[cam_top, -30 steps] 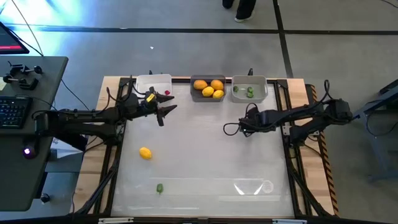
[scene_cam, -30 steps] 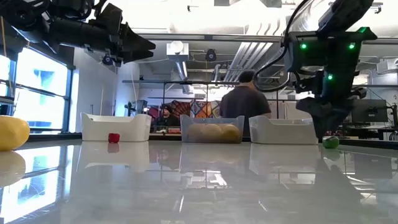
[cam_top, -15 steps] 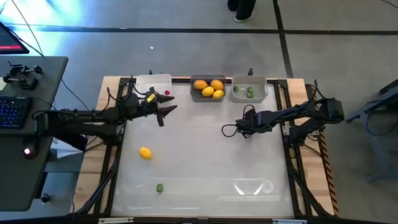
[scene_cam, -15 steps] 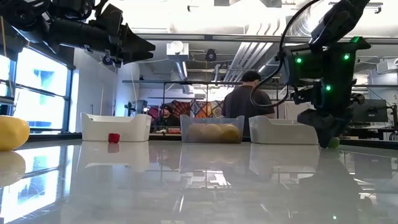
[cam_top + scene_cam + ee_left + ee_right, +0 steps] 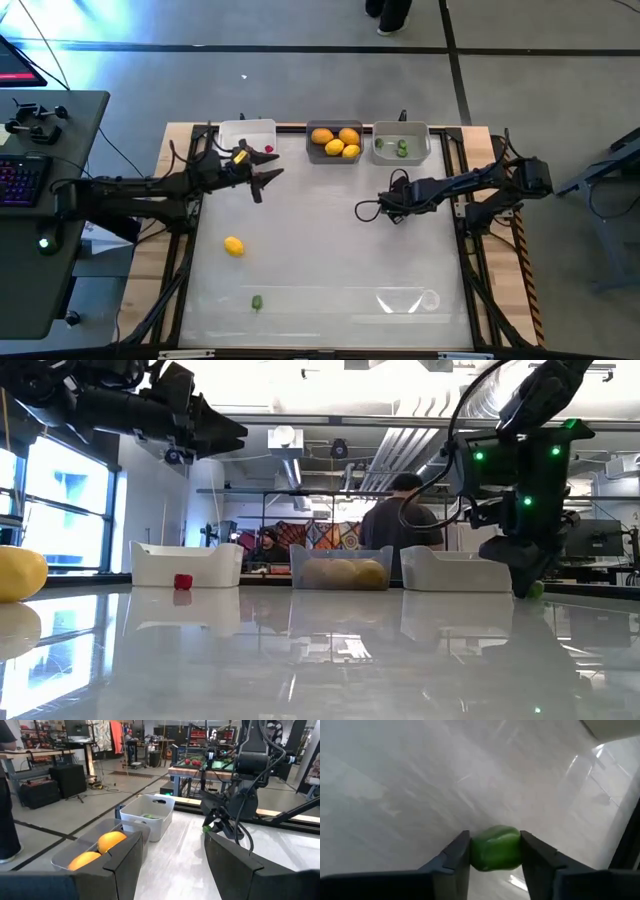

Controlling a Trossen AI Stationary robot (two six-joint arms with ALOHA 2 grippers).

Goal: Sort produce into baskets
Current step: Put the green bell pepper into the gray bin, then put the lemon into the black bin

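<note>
My right gripper is down at the table right of centre, shut on a small green piece, which also shows in the low view. My left gripper hovers open near the white basket, holding nothing. A dark grey basket holds yellow and orange fruits. The light grey basket holds green bits. A yellow fruit, another green piece and a red berry lie on the table. My right gripper pinches the green piece by its two opposite sides between its two fingers. The fingers slant steeply down from the table's right side. The piece sits at table level in the low view, not lifted.
The three baskets stand in a row along the far edge. A person stands in the room beyond the table. Open tabletop lies between the two arms and along the near edge.
My right gripper has sunk toward the table, down over the green piece, which has stayed where it lay. The left arm has kept still.
</note>
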